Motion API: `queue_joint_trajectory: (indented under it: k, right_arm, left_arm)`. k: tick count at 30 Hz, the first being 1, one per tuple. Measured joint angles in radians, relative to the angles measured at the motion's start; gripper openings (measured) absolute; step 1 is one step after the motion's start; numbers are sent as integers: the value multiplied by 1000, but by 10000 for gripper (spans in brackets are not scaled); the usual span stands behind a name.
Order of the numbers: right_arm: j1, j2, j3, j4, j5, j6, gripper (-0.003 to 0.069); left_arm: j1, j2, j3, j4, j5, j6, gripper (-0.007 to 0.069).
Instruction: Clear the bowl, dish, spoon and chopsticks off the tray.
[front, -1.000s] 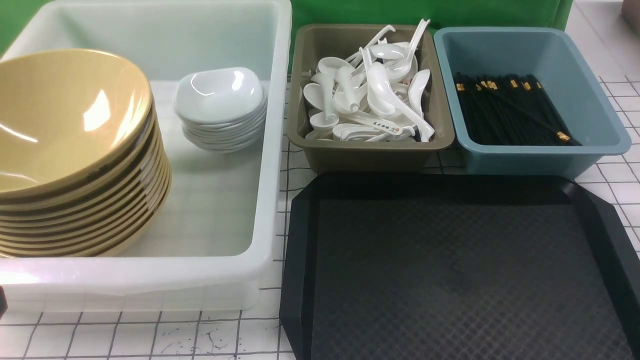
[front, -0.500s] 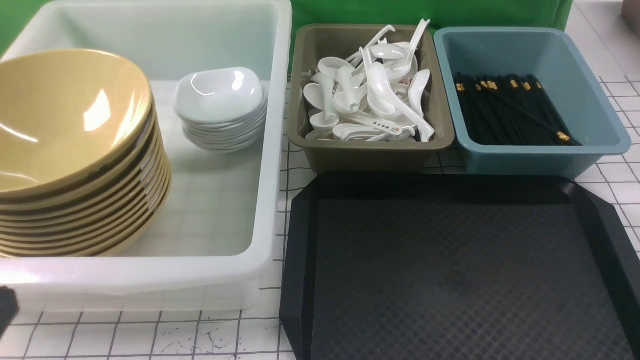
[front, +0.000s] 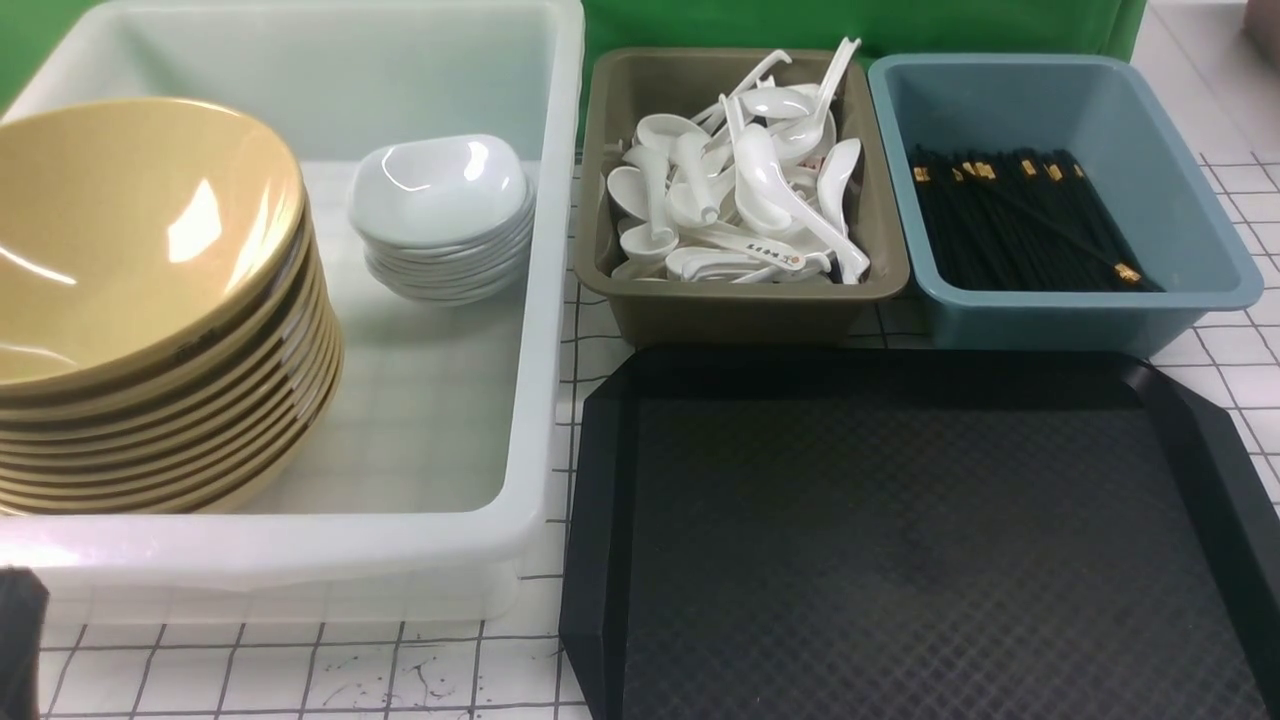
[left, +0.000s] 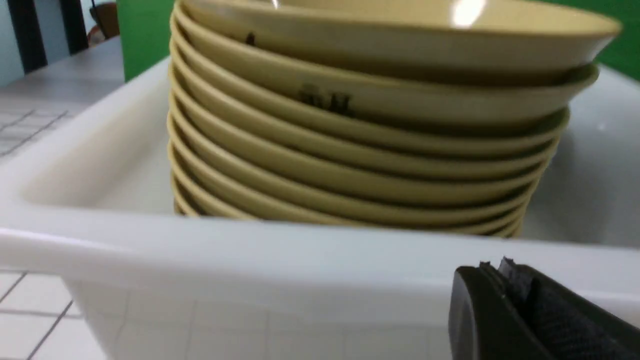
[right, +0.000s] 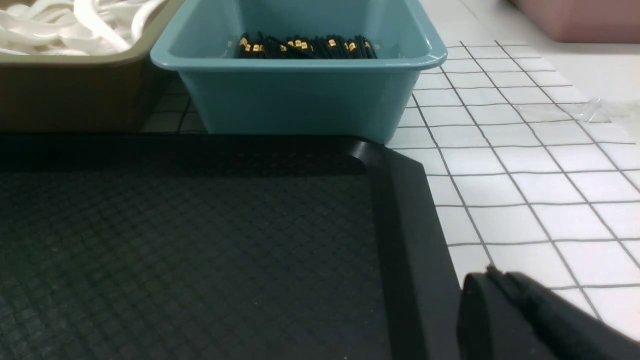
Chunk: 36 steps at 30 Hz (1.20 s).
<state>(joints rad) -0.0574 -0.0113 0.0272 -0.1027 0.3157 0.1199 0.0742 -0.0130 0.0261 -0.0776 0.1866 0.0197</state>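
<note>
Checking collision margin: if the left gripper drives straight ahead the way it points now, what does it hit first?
Most likely the near wall of the white tub, which fills the left wrist view ahead of the shut left gripper; the stacked yellow bowls sit behind it. Depth unclear.

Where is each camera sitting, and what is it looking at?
Front view: sits between the arms, looking forward and down at the tub, spoon bin, chopstick bin and tray; a dark bit of the left arm shows at the lower left edge.
Left wrist view: low by the tub's wall, facing the bowl stack; shut left gripper shows.
Right wrist view: low over the tray's corner, facing the chopstick bin; shut right gripper shows.
Shared: front and right wrist both show tray and both bins.
</note>
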Motion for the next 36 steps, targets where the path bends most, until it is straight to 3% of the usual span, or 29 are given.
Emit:
queue_joint_trajectory:
  k: [6, 17, 36]
  right_arm:
    - [0, 0, 0, 0, 0, 0, 48]
    - [0, 0, 0, 0, 0, 0, 48]
    - [0, 0, 0, 0, 0, 0, 48]
  left_arm:
    - [1, 0, 0, 29, 123, -7, -13]
    - [-52, 0, 0, 33, 124, -3, -13]
    - [-53, 0, 0, 33, 124, -8, -13]
